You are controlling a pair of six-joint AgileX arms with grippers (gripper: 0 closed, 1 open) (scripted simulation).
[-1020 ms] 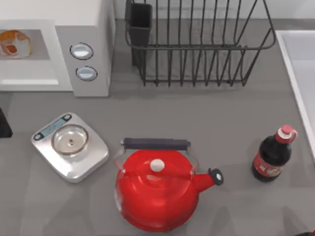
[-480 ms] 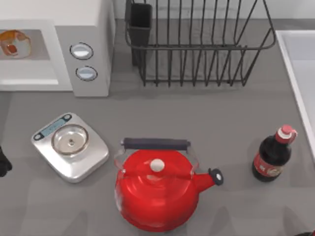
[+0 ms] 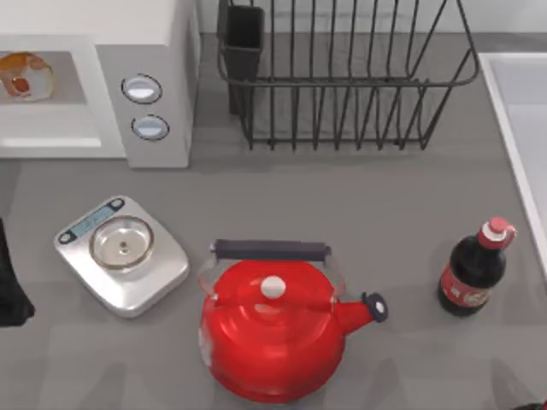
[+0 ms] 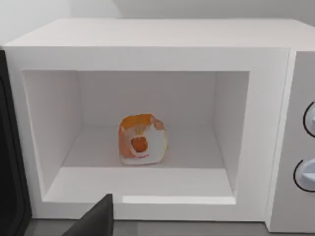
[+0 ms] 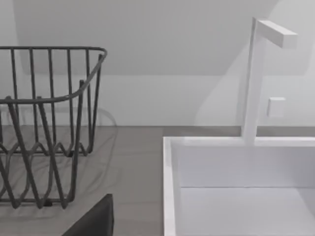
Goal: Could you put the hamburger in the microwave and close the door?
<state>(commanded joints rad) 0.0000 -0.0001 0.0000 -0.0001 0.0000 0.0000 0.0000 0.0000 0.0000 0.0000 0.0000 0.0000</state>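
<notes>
With hamburger [image 4: 142, 139] already resting on floor of microwave [image 4: 147, 34] cavity, placing step looks done. You have door [image 4: 11, 162] left: dark panel edge-on beside cavity opening, swung wide, not yet closed. Left gripper [image 3: 10, 286] sits at table's left edge, below microwave, nothing visibly held; finger spread cannot tell. Right arm parked near sink [image 5: 236, 167]. Your next job, likely: push door shut.

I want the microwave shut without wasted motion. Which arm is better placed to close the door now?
Probably the left. The hamburger already sits inside the microwave, and the left wrist view faces its open cavity with the door beside it. The right wrist view faces the dish rack and sink.
</notes>
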